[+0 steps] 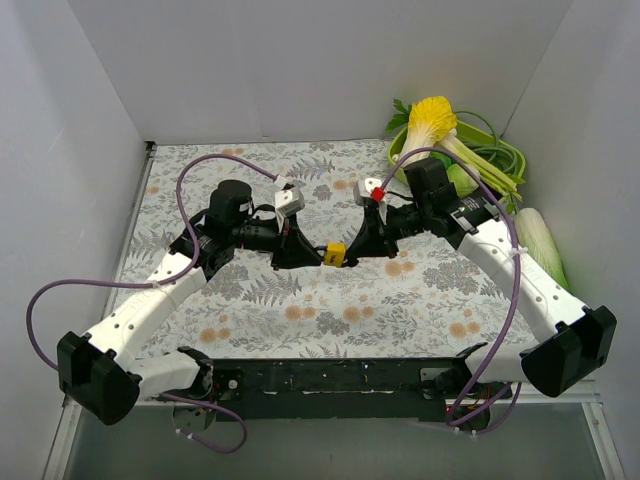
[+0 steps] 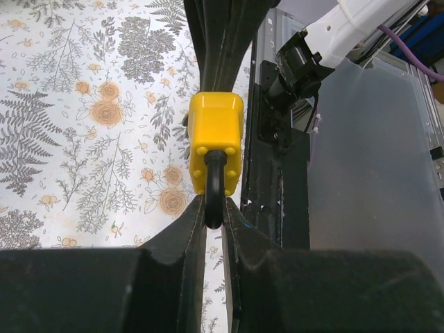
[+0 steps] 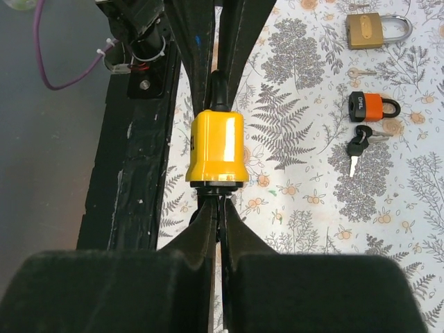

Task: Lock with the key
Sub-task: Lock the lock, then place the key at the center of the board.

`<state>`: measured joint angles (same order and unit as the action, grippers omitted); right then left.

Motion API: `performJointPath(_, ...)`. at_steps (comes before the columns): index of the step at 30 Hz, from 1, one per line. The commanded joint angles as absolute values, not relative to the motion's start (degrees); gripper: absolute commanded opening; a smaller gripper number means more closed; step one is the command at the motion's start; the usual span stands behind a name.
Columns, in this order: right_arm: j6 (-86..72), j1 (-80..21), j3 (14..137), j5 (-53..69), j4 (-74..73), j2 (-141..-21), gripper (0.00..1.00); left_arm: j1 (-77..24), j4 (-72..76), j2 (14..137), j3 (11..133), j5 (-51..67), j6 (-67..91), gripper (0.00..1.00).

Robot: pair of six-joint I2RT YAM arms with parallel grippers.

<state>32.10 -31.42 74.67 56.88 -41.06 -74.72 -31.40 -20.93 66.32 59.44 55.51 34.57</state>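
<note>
The yellow padlock (image 1: 335, 254) is held between both arms over the middle of the flowered cloth (image 1: 300, 310). The left gripper (image 2: 214, 208) is clamped on its black shackle (image 2: 214, 182). The right gripper (image 3: 220, 208) is pinched tight at its bottom end, but what it pinches is hidden. A brass padlock (image 3: 374, 30), an orange padlock (image 3: 374, 107) and black-headed keys (image 3: 361, 142) lie apart on the cloth.
</note>
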Motion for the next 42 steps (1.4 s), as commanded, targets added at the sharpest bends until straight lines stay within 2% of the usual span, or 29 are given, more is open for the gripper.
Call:
performJointPath(1, 34.98, -31.38, 75.76, 52.91, -45.26, -75.06, 0.01, -27.34, -16.96, 65.65, 62.31, 57.65, 36.04, 0.0)
performJointPath(9, 34.81, -24.54, 74.71, 54.67, -47.29, -76.63, 0.01, -20.84, -20.21, 65.92, 62.4, 59.94, 31.56, 0.0)
performJointPath(13, 25.42, -23.55, 67.96, 50.9, -38.09, -77.78, 0.01, -17.23, -17.76, 66.35, 60.91, 59.33, 33.92, 0.0)
performJointPath(16, 13.47, -23.99, 61.28, 44.58, -23.32, -79.71, 0.01, -15.03, -16.26, 67.41, 60.82, 58.28, 36.81, 0.0)
performJointPath(19, 8.9, -25.05, 61.43, 39.65, -18.73, -85.06, 0.01, -14.33, -16.52, 67.94, 60.91, 55.9, 37.27, 0.0)
performJointPath(27, 1.59, -26.63, 61.96, 37.09, -7.66, -95.44, 0.01, -13.18, -15.39, 67.59, 58.19, 53.97, 39.37, 0.0)
performJointPath(35, -1.41, -26.63, 64.69, 37.97, -4.75, -104.4, 0.01, -13.1, -14.32, 67.06, 56.08, 53.7, 40.78, 0.0)
performJointPath(42, -0.27, -26.02, 65.83, 37.0, -3.25, -107.22, 0.01, -13.1, -17.05, 67.68, 56.43, 54.93, 39.38, 0.0)
